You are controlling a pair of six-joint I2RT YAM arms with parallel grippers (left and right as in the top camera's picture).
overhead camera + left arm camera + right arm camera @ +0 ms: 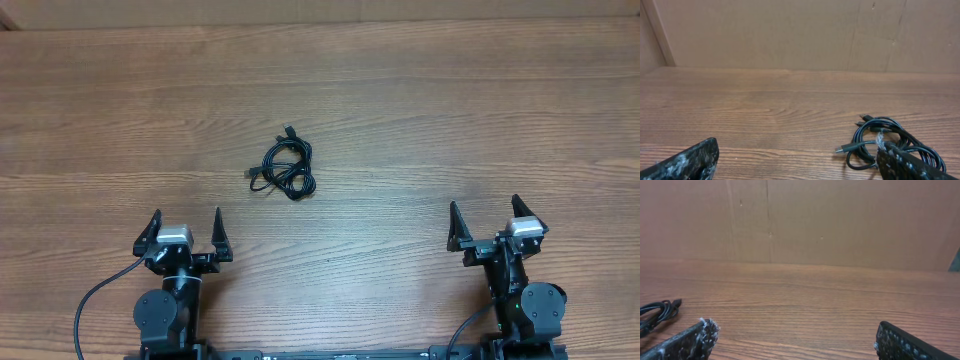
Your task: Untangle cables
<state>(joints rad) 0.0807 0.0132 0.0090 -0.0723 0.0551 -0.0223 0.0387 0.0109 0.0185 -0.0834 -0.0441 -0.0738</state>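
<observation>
The black two-fingered left tool (pixel 187 217) and its twin, the right tool (pixel 484 203), are shown spread wide and empty, low over the brown wooden table (pixel 420 100). A small bunch of thin black cables (pixel 285 170) is seen ahead and rightward of the left tool, which is judged the nearer. The bunch is slightly elongated away from the arms.

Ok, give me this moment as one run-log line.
stage: not started | cables: bunched in one knot, untouched | left gripper: open, empty, nearer the cables | right gripper: open, empty, farther off
</observation>
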